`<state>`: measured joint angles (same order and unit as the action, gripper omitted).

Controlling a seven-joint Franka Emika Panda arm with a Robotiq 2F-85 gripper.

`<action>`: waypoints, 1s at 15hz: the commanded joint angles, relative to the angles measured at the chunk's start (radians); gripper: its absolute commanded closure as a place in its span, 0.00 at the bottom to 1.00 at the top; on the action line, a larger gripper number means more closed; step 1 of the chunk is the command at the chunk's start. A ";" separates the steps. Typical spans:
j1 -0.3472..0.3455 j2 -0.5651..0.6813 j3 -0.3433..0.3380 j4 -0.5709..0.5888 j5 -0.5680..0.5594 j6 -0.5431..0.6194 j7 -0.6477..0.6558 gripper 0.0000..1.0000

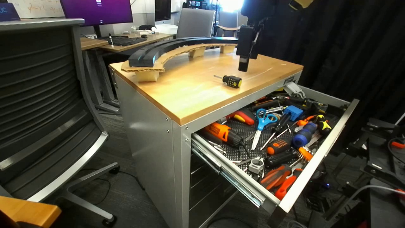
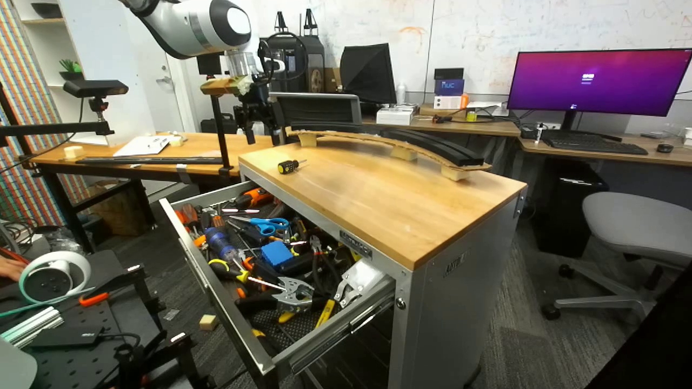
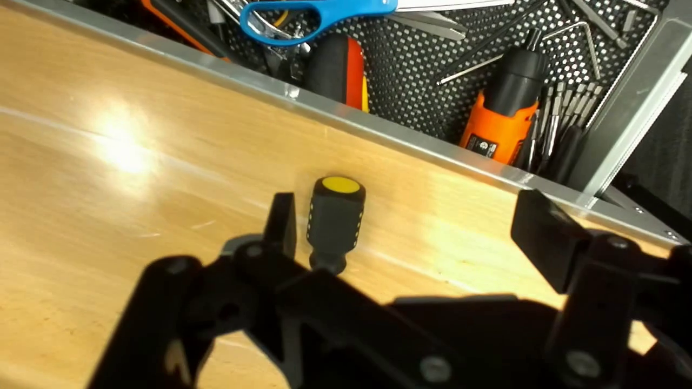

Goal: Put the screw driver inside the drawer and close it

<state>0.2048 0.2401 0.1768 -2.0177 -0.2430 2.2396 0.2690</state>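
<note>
- Whiteboard (image 2: pixel 476 32) and purple-lit monitor (image 2: pixel 594 81) are ranged across the top of an exterior view, behind a grey metal cabinet (image 2: pixel 454 313) with a scuffed, glossy wooden top (image 2: pixel 378 200).
- On that top, near the edge above the pulled-out drawer (image 1: pixel 319 155), the screw driver (image 1: pixel 231 80) is laid, central in the wrist view.
- Over the wood the gripper (image 3: pixel 408 232) is poised, its jaws spread wide and nothing grasped.
- The handle (image 3: pixel 336 221) is framed between both fingers (image 3: pixel 284 221), touched by neither, and is set far nearer the one at left of the wrist view; its long axis is turned across the line of closing, yellow-capped end pointed toward the drawer at the top of the frame.
- A sideways shift to the left of that frame, then a descent, seems called for before a grip is taken.
- Black and stubby, the handle is dotted with yellow; its metal shaft (image 1: pixel 218 77), hidden from the wrist view, is shown in both exterior views.
- In the drawer, blue-handled scissors (image 1: pixel 260 125) and an orange power tool (image 3: pixel 503 127) are strewn on pebbled dark matting (image 3: pixel 400 70).
- A curved black track (image 2: pixel 432 142) is propped on corrugated cardboard (image 1: pixel 173 52).
</note>
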 commanded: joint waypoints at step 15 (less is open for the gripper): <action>0.040 0.162 -0.090 0.129 -0.104 0.061 0.038 0.33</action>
<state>0.2249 0.3427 0.1161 -1.9596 -0.3242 2.2991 0.2924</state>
